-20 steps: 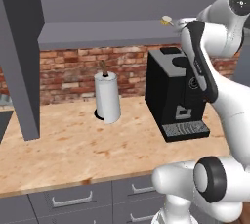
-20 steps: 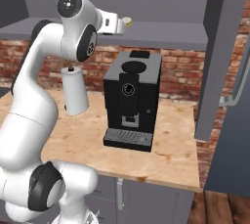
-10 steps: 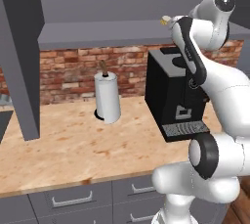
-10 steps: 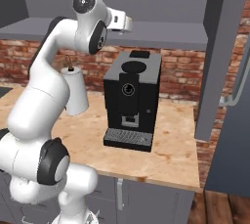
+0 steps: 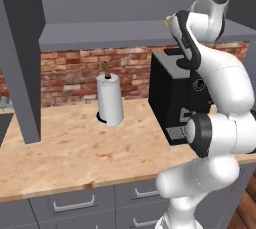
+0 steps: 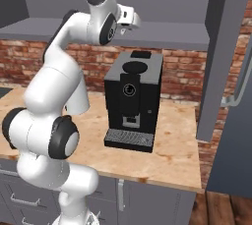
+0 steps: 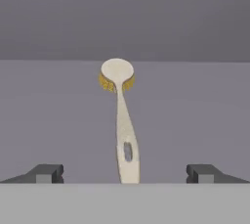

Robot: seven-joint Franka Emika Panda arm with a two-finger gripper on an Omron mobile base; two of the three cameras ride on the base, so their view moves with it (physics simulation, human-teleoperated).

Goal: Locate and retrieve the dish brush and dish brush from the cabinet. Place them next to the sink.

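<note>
Left base view: arm reaches up to the cabinet [image 5: 125, 33] shelf; a bit of the cream brush [image 5: 167, 21] shows at the shelf's back edge, just at 9 o'clock of the wrist. On the counter [image 5: 75, 148]: paper towel roll [image 5: 110, 99], with the coffee machine [image 5: 172, 98] at 3 o'clock of it, partly behind the arm.

Right base view: hand is level with the shelf front, above the coffee machine [image 6: 133, 98]. Claw itself hard to make out here.

Hand view: claw [image 7: 125, 173] spread wide, holding nothing. Brush [image 7: 122, 125] lies flat on the shelf [image 7: 195, 110] between the fingertips [image 7: 45, 173], handle end toward the camera, bristle head at 12 o'clock. No contact with either tip.
</note>
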